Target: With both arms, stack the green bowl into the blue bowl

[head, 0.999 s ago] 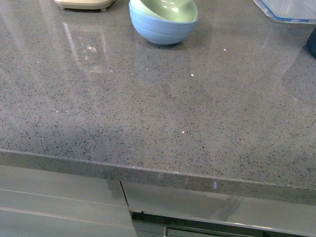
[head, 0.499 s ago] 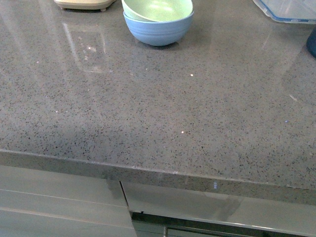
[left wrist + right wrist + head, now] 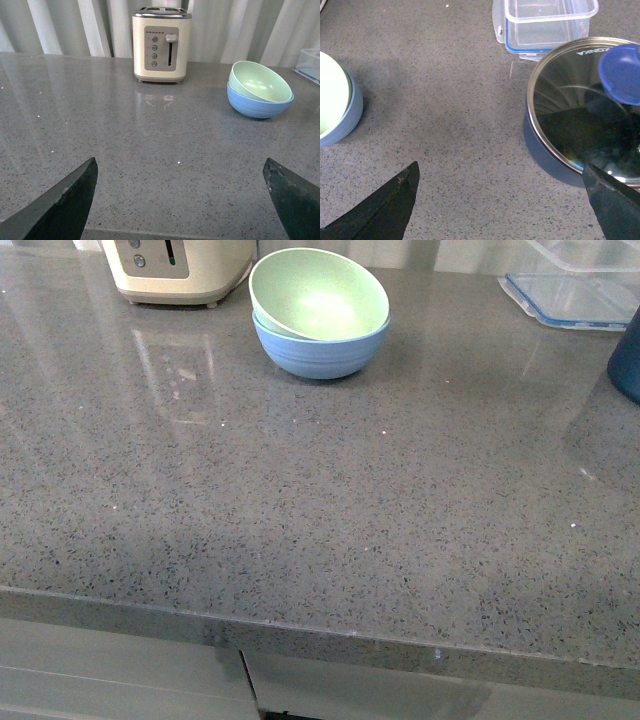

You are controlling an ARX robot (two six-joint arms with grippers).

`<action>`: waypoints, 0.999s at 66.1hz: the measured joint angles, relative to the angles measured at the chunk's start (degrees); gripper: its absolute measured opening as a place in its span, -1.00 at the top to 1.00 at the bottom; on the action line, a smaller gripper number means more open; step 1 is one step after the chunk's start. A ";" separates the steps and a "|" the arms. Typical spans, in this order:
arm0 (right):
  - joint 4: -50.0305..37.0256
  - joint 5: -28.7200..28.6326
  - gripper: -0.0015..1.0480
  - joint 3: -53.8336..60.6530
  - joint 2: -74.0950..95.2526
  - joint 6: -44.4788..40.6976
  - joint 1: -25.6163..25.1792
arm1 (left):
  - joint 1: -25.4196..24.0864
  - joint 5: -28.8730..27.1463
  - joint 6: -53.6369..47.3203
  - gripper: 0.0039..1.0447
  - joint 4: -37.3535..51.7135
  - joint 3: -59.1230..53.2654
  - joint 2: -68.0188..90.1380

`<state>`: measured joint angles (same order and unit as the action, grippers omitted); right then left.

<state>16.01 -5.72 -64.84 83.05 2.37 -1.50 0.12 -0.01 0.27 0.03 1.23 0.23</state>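
The green bowl [image 3: 318, 293] sits tilted inside the blue bowl [image 3: 320, 352] at the far middle of the grey counter [image 3: 300, 520]. The stacked pair also shows in the left wrist view, green bowl [image 3: 259, 81] in blue bowl [image 3: 257, 106], and at the edge of the right wrist view, green bowl [image 3: 331, 95] in blue bowl [image 3: 347, 117]. My left gripper [image 3: 181, 200] is open and empty, well back from the bowls above the counter's front. My right gripper [image 3: 502, 202] is open and empty over bare counter between the bowls and a pot. No arm shows in the front view.
A cream toaster [image 3: 178, 268] stands far left [image 3: 161, 44]. A clear plastic container with a blue-edged lid [image 3: 572, 285] lies far right [image 3: 546, 24]. A dark navy pot with a glass lid and blue knob [image 3: 585, 107] stands at the right [image 3: 628, 355].
The front view has tilted up, so the bowls, toaster and container sit lower in the picture. The green bowl still leans much the same way inside the blue bowl.
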 joint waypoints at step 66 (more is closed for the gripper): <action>-58.03 5.81 0.98 56.06 -31.71 -2.34 1.44 | 0.00 -0.02 0.00 -0.88 0.00 0.00 0.00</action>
<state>-42.02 0.10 -8.78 51.33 0.03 -0.05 0.12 -0.03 0.27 0.03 1.23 0.23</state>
